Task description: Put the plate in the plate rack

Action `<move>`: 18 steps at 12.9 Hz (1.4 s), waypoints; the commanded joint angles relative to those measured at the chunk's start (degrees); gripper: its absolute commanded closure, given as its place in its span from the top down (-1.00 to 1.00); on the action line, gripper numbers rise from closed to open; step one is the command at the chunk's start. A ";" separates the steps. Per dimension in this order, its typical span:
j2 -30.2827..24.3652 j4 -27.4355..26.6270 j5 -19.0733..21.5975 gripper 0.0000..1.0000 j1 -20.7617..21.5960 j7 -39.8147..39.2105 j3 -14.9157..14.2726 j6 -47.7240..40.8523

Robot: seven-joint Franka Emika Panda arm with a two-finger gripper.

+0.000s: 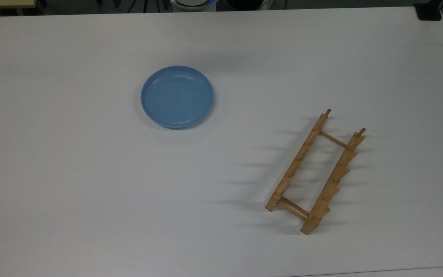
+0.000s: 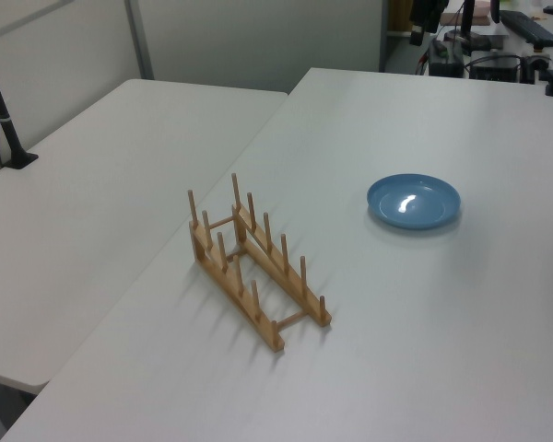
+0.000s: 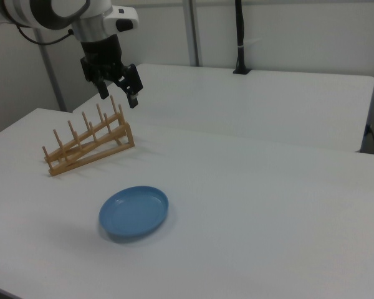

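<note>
A round light-blue plate (image 1: 177,96) (image 2: 413,201) (image 3: 134,212) lies flat on the white table (image 1: 71,173). The light-brown wooden plate rack (image 1: 315,173) (image 2: 255,262) (image 3: 87,146) stands upright apart from it, toward the top view's lower right, with nothing between its pegs. In the right view my gripper (image 3: 118,96) hangs in the air at the upper left, above the table and near the rack's far end as seen there. It is open and holds nothing, well away from the plate.
A second white table (image 2: 92,230) (image 3: 255,99) adjoins this one along a seam beside the rack. A black clamped pole (image 2: 9,129) (image 3: 240,37) stands on it. A black object (image 1: 429,11) sits at the top view's upper right corner.
</note>
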 commanded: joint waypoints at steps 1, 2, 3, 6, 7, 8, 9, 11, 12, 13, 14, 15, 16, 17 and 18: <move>-0.05 -0.73 0.25 1.00 0.58 -0.63 -0.07 0.87; -0.13 -0.74 0.25 1.00 0.58 -0.63 0.02 0.87; -0.13 -0.74 0.25 1.00 0.67 -0.63 0.11 0.79; -0.05 -0.74 0.25 1.00 0.75 -1.06 0.11 0.79; -0.13 -0.82 0.17 1.00 0.75 -1.33 0.11 0.53; -0.13 -0.82 -0.09 1.00 0.67 -1.85 0.11 0.26; -0.31 -1.00 -0.62 1.00 0.58 -3.25 0.11 0.26; -0.48 -1.87 -0.89 1.00 0.32 -9.21 0.11 -0.35; -0.57 -2.23 -1.24 1.00 -0.12 -12.55 0.02 -2.01; -0.66 -3.19 -2.11 1.00 -1.08 -15.71 0.02 -2.98; -0.57 -5.63 -3.51 1.00 -1.87 -17.31 0.02 -2.56; -0.31 -7.22 -4.57 1.00 -1.88 -17.33 0.02 -1.68; -0.22 -10.98 -6.49 1.00 -1.97 -17.33 0.02 2.50; -0.13 -15.19 -6.69 1.00 -2.67 -17.33 -0.07 7.68; 0.82 -17.93 -6.69 1.00 -3.37 -17.07 -0.16 12.43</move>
